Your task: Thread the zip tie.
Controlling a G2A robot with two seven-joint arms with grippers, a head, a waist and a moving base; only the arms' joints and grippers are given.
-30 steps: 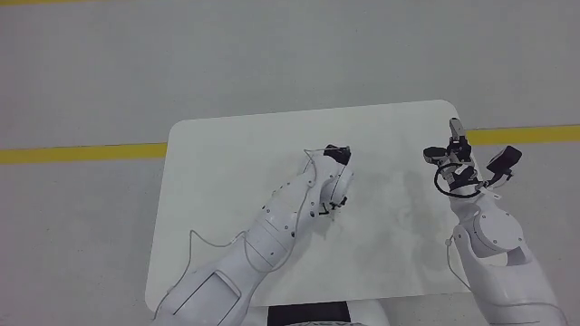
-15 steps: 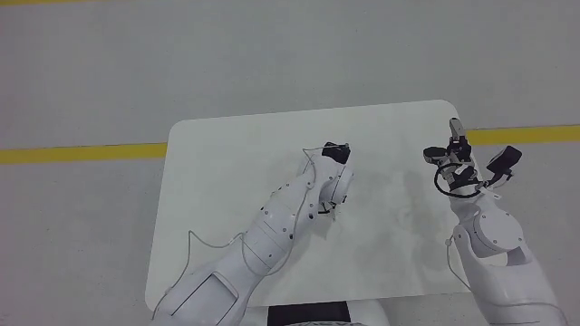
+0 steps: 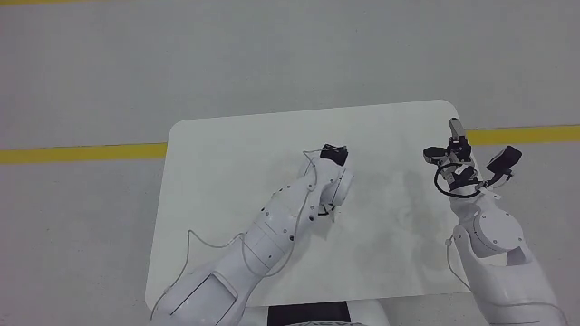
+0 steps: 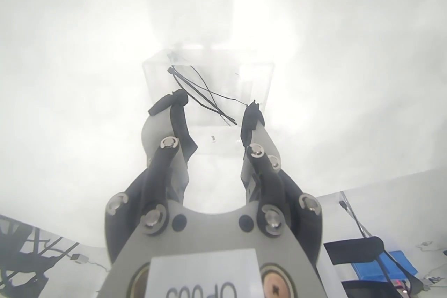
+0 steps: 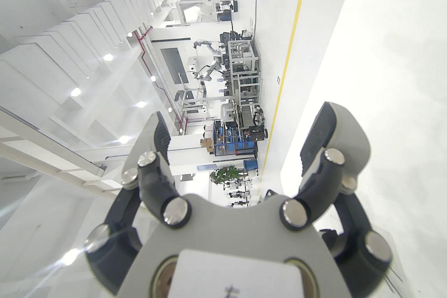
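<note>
Several thin black zip ties [image 4: 200, 91] lie crossed in a small clear box [image 4: 260, 75] on the white table [image 3: 227, 172]. My left gripper [image 4: 215, 106] hangs open just above the box, its black-taped fingertips [image 4: 177, 101] on either side of the ties' thin ends, touching nothing that I can see. From above, the left gripper [image 3: 333, 157] sits over the table's middle and hides the ties. My right gripper [image 5: 241, 130] is open and empty. It is held up at the table's right edge [image 3: 450, 149], pointing away from the box.
The table's right part [image 5: 391, 51] borders a floor with a yellow line [image 3: 82, 153]. A thin white cable [image 3: 192, 240] runs along my left arm. Bare table surface lies all around the box.
My left arm has shifted slightly to the left over the table's middle. The right arm has kept still.
</note>
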